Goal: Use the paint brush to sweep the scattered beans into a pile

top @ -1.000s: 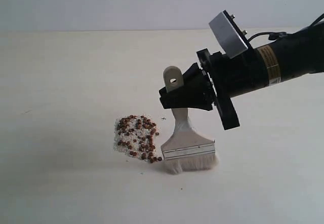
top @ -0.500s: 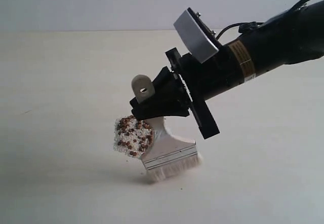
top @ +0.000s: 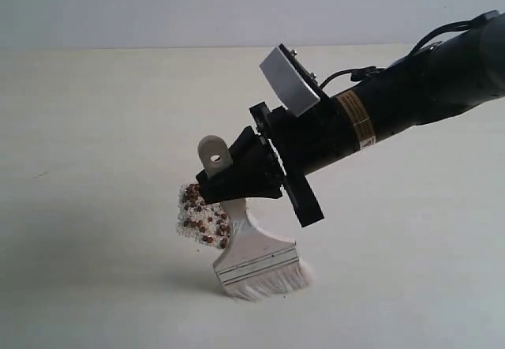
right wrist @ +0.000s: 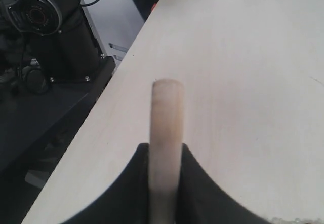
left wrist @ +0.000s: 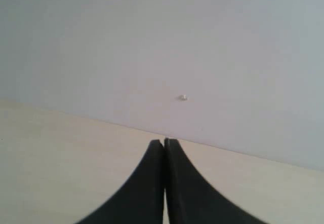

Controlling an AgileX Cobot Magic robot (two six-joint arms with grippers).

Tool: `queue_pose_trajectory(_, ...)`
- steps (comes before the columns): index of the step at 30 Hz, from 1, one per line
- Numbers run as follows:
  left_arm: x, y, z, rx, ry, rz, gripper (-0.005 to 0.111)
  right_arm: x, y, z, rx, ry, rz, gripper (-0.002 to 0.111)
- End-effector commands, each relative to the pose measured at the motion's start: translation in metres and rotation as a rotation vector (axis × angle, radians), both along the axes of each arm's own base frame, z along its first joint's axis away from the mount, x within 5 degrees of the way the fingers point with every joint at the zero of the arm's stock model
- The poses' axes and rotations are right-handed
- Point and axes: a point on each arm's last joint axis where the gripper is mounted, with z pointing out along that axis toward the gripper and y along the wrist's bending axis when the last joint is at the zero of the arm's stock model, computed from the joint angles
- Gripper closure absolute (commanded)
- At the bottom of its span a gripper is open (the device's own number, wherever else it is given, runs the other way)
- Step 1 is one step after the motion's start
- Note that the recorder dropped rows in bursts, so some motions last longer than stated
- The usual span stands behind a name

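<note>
Just below right end effector (top: 237,178): beans (top: 202,215).

- left gripper (left wrist: 164,142): black jaws pressed together, nothing between them
- pale table (left wrist: 55,153) underneath, grey wall (left wrist: 152,36) behind
- small white speck (left wrist: 184,97) on wall

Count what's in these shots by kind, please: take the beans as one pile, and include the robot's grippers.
brush: 1
bean pile: 1
grippers: 2, the right gripper and the left gripper
total: 4
</note>
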Motion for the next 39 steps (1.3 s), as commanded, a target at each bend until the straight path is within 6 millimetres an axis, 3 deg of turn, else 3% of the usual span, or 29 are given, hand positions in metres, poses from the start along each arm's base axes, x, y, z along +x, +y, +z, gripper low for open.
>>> queue_pose_trajectory(1, -0.001, -0.001, -0.001, -0.005, -0.004, -0.009, 0.107, 0.007, 0.003, -0.002, -0.002, -0.059, 0.002, 0.108)
queue_pose_trajectory(22, -0.001, -0.001, -0.001, -0.005, -0.004, -0.009, 0.107, 0.046, 0.019, -0.008, 0.026, -0.108, -0.009, 0.108)
queue_pose_trajectory(30, -0.001, -0.001, -0.001, -0.005, -0.004, -0.009, 0.107, 0.051, 0.021, -0.012, 0.030, -0.110, -0.011, 0.108)
queue_pose_trajectory(39, -0.001, -0.001, -0.001, -0.005, -0.004, -0.009, 0.107, 0.052, 0.022, -0.001, 0.021, -0.070, -0.031, 0.108)
